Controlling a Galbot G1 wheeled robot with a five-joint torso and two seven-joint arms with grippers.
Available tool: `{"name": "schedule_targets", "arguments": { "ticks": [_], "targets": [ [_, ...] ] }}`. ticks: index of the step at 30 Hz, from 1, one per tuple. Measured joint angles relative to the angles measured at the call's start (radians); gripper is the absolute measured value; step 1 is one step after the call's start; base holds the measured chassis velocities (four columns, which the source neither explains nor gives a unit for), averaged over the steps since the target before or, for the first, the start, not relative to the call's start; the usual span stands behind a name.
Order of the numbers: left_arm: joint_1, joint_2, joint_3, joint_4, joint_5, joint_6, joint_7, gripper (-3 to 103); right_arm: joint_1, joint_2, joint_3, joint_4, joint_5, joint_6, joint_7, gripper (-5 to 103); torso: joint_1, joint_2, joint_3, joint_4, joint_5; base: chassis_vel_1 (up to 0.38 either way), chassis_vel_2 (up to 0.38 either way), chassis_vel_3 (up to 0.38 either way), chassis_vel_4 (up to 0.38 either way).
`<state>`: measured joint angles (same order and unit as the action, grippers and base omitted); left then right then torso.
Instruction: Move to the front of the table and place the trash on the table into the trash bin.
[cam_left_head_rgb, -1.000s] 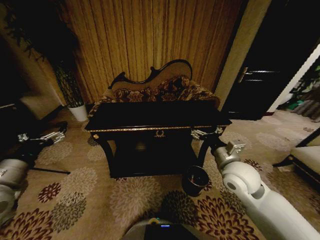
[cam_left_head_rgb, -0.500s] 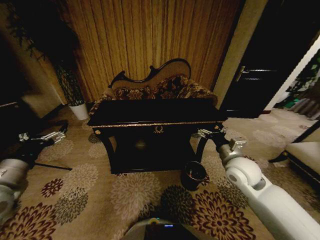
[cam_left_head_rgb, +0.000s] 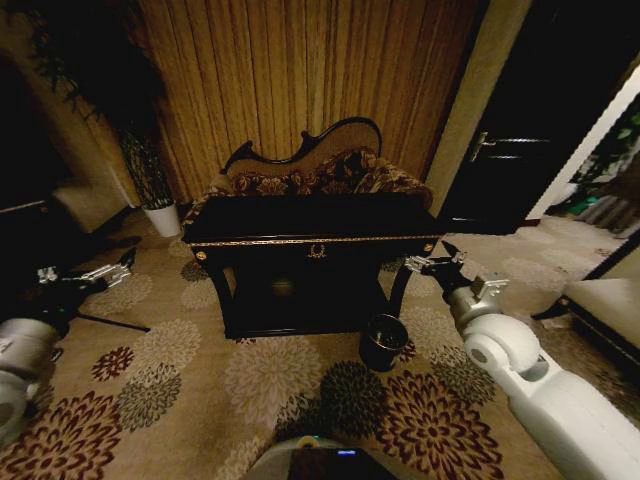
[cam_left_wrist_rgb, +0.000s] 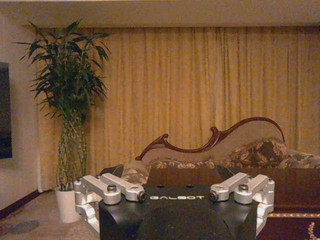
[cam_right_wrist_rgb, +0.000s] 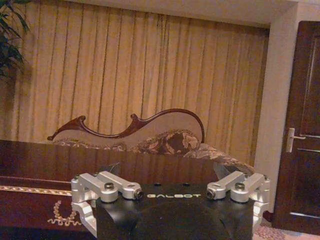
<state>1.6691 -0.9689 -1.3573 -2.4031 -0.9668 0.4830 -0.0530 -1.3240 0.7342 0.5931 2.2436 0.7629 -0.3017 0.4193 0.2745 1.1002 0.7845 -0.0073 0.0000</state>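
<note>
Table (cam_left_head_rgb: 310, 232) is standing ahead of you, sofa (cam_left_head_rgb: 320, 175) behind, trash bin (cam_left_head_rgb: 383, 342) at its right front leg. Both grippers, left (cam_left_head_rgb: 127, 261) and right (cam_left_head_rgb: 447, 259), are hovering open, empty.

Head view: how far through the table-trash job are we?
Early. Done: nothing visibly binned; the trash bin stands on the carpet by the table's front right leg. In hand: the robot faces the table from a short way off, left gripper and right gripper both open, empty, held out to either side. Left: the pick-up and drop; I can't make out any trash on the dark tabletop.
</note>
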Motion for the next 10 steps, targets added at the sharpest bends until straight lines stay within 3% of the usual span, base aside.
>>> {"name": "schedule_targets", "arguments": {
  "ticks": [10],
  "targets": [
    [0.004,-0.008,0.000,-0.005,0.002,-0.003,0.003,100,-0.014,0.008,0.014,0.010,-0.002,0.006,0.000,100,0.000,0.000,0.000,0.0001,0.0000,0.120,-0.110,-0.124,0.103]
  ]
}}
